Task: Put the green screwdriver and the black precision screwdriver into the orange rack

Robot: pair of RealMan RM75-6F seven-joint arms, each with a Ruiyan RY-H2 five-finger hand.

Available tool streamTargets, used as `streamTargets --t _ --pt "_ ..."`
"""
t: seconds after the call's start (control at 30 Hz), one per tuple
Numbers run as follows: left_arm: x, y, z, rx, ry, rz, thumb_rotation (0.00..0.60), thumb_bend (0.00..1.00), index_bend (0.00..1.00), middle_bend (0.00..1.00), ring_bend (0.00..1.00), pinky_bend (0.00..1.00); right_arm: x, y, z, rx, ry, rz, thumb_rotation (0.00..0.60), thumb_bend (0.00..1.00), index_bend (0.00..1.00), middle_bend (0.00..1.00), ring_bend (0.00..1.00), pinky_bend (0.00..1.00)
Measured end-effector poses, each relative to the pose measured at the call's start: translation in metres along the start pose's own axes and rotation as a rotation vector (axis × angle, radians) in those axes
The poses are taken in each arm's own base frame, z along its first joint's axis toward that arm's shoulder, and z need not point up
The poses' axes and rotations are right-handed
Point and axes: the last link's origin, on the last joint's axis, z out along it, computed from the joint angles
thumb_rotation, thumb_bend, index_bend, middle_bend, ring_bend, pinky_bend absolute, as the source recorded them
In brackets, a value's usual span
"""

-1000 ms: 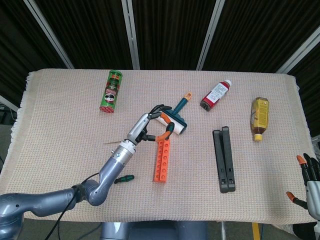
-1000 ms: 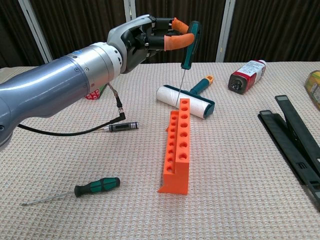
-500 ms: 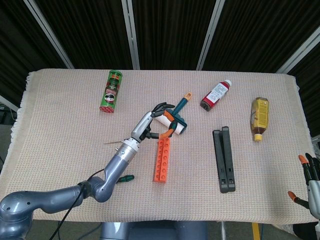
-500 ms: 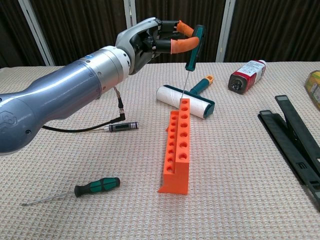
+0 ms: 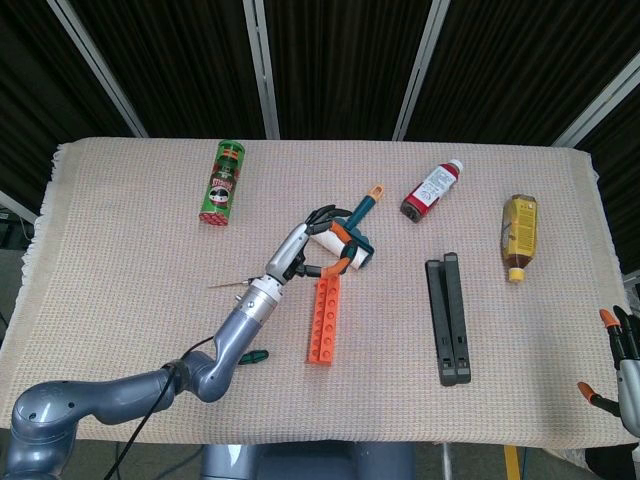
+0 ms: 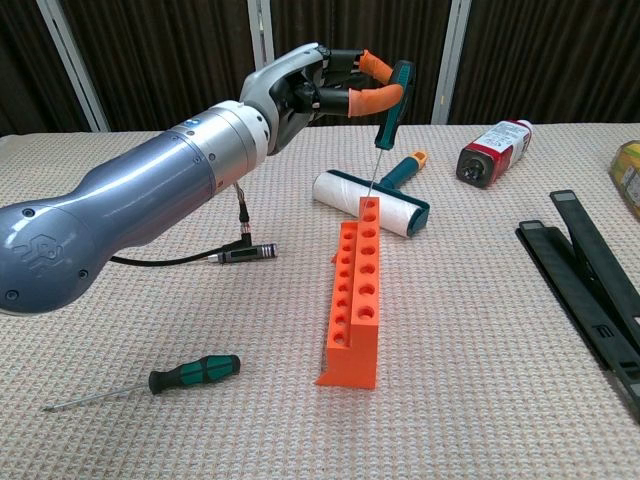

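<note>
Chest view, near to far, catalogue of the table. Near edge, left of centre: small green-and-black screwdriver (image 6: pixel 193 372), lying flat, long axis roughly along the near edge, handle toward the rack, thin shaft toward the left edge; untouched. Centre: orange rack (image 6: pixel 357 293), long axis running near to far, rows of open holes facing up; no tool seated yet. Left of the rack's far half: black precision screwdriver (image 6: pixel 243 254), flat on the cloth, long axis left to right, beside a dark cable; not yet lifted. Above the rack's far end: left robot hand (image 6: pixel 335 85), fingers closed on the handle of the green screwdriver (image 6: pixel 391 97); tool near upright, slightly tilted, handle up, tip down. Change over the last second: hand and tool have shifted right and dropped slightly, so the tip now stands at the farthest hole; insertion looks imminent, though whether the tip has entered cannot be told. Just behind the rack: lint roller (image 6: pixel 371 199); farther right, red bottle (image 6: pixel 492 152).

Head view, near right corner: right robot hand (image 5: pixel 622 375), holding nothing, fingers apart.
</note>
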Motion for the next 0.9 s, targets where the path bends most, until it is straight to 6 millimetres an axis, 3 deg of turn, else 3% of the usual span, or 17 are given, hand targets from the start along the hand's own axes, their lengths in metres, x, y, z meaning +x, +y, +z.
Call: streamTargets --t 0.9 --pt "-0.0052 -0.0034 0.0100 0.001 0.000 0.031 0.559 0.43 0.60 0.15 0.00 0.00 -0.0003 0.0010 0.0016 -0.009 -0.008 0.001 0.600 0.00 0.00 0.00 0.00 0.00"
